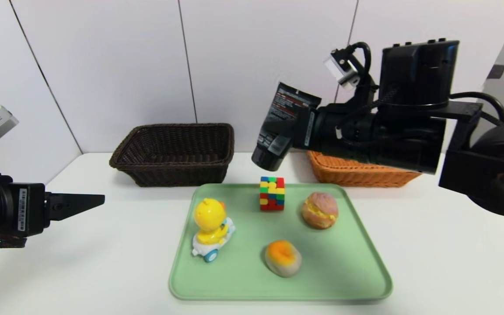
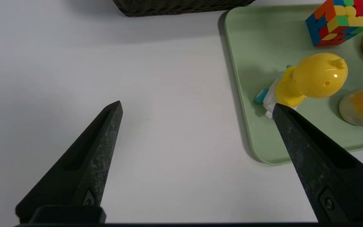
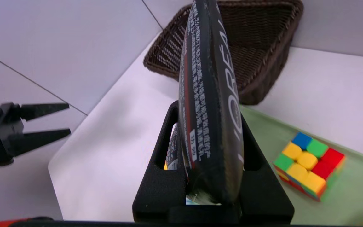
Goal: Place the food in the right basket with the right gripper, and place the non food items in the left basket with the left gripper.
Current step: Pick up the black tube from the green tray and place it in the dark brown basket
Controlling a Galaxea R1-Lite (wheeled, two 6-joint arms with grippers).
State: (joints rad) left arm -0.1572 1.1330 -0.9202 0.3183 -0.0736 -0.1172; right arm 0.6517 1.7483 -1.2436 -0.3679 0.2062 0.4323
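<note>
Head view shows, nearest, a pale green plastic tray [image 1: 344,280] on the white bench [image 1: 453,262], carrying the pale bun with orange centre [image 1: 282,258], the yellow duck toy on its white-blue car [image 1: 210,229], the tan bun with pinkish crackled top [image 1: 320,210] and the multicoloured puzzle cube [image 1: 272,193]. At the left edge, the left gripper [image 2: 197,108] hovers over the bench, jaws spread wide, empty. Higher, the right gripper [image 1: 285,133] has its jaws clamped on the black squeeze tube with white print [image 1: 285,120], above the tray's far edge. Beyond sit the dark brown wicker basket [image 1: 175,153] and the orange-tan wicker basket [image 1: 357,175]. Risk: a non-food item in the wrong gripper could land in the orange basket, or slip from its narrow grip onto the cube.
</note>
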